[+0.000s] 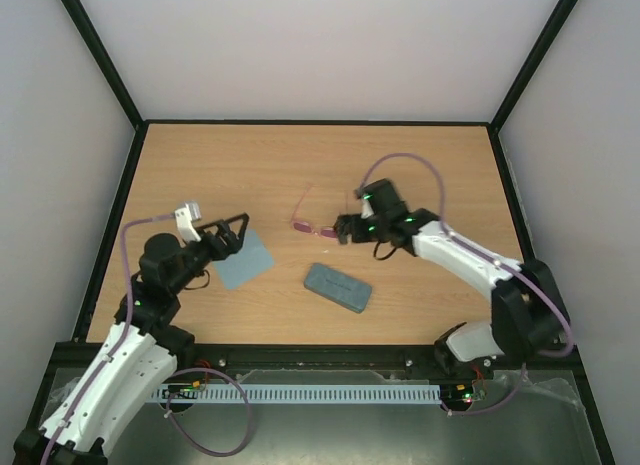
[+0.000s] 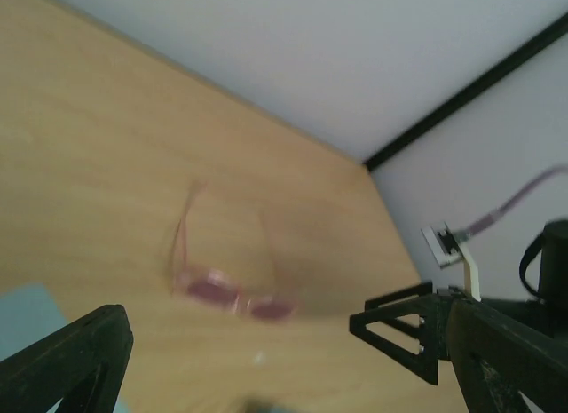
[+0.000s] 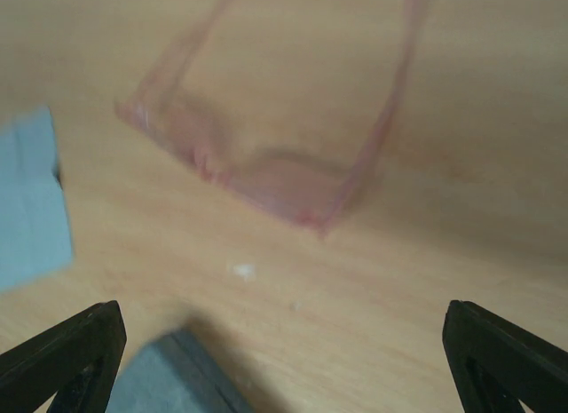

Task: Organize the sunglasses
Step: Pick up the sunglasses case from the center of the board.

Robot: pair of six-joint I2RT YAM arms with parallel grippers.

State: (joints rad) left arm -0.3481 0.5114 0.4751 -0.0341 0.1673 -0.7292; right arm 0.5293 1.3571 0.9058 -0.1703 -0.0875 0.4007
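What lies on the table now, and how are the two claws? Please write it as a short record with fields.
sunglasses: on the table, near the centre, temple arms unfolded, not gripped
case: blue-grey, closed, nearer the arm bases than the sunglasses, apart from them
cloth: light blue, flat, left of the case
left claw: open, empty, at the cloth's edge
right claw: open, empty, just right of the sunglasses

Wooden desk (image 1: 300, 155), top view. Ctr: sunglasses (image 1: 312, 226), temples unfolded, pointing twd far edge. Closer to near edge, just right of ctr: blue-grey case (image 1: 337, 287), lying flat. Left of it: light-blue cloth (image 1: 245, 261), flat. All three lie apart.
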